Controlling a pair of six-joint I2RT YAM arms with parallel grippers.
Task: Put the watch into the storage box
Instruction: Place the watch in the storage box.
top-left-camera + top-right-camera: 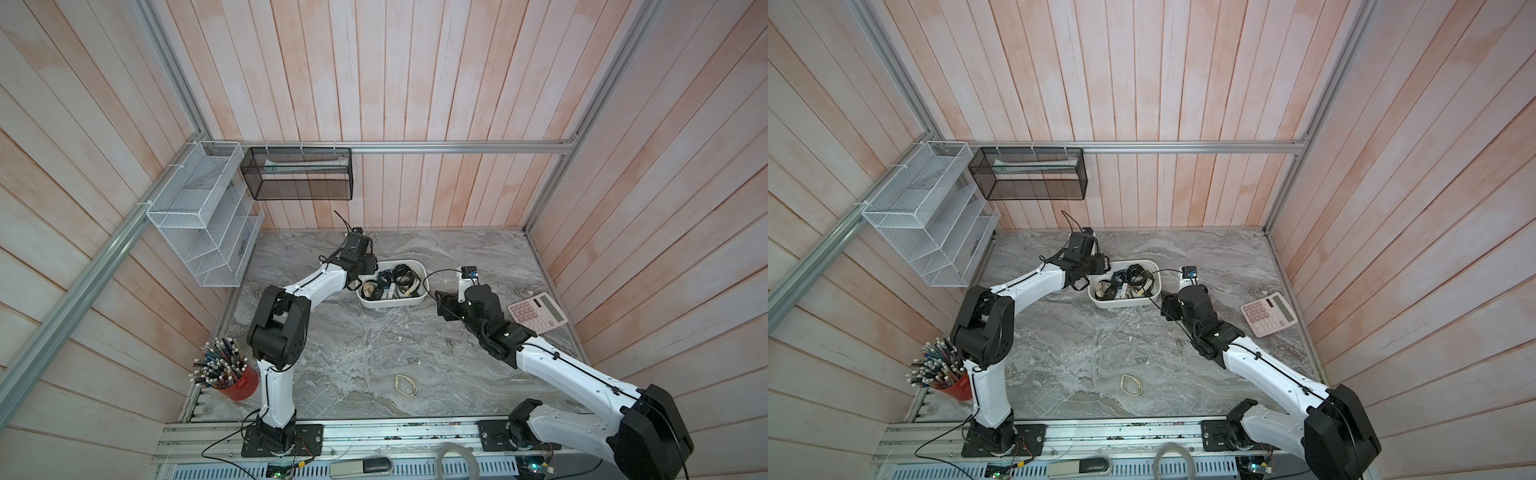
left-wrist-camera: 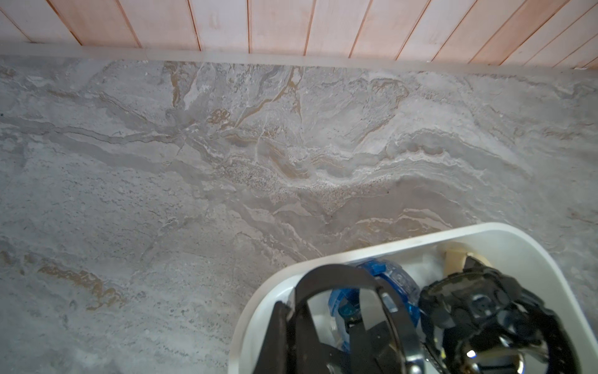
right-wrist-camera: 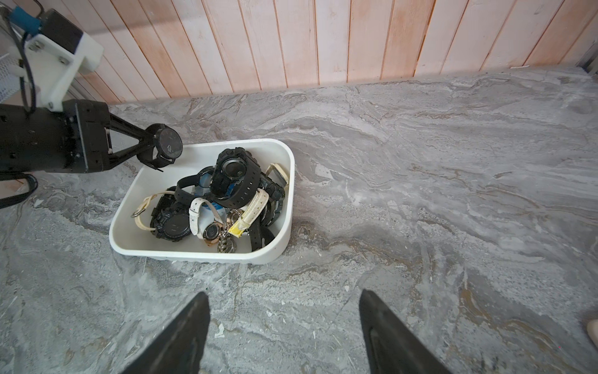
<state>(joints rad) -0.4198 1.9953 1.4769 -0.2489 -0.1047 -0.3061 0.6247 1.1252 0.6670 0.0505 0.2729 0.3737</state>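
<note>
Left claw (image 3: pixel 146 141) is clenched on a black watch (image 3: pixel 168 146), by its band as far as I can see. It holds the watch up at one corner of the white box (image 3: pixel 194 254), about over the rim rather than squarely over the middle. That's my worry: let go now and the watch could clip the rim and drop onto the table (image 3: pixel 420 194). With only the band pinched, it might also slip free too soon.

Inside the box lies a tangle of watches: a chunky black one (image 3: pixel 234 176) riding on top, a white-strapped one (image 3: pixel 195 213), a blue one (image 2: pixel 388 281), and more underneath. The heap is tall, so a newcomer may roll off it.

Right claw (image 3: pixel 284 327) is spread wide, holding nothing, near the box. Off at the table's edge, a red cup (image 1: pixel 243 386) is crammed with pencils.
</note>
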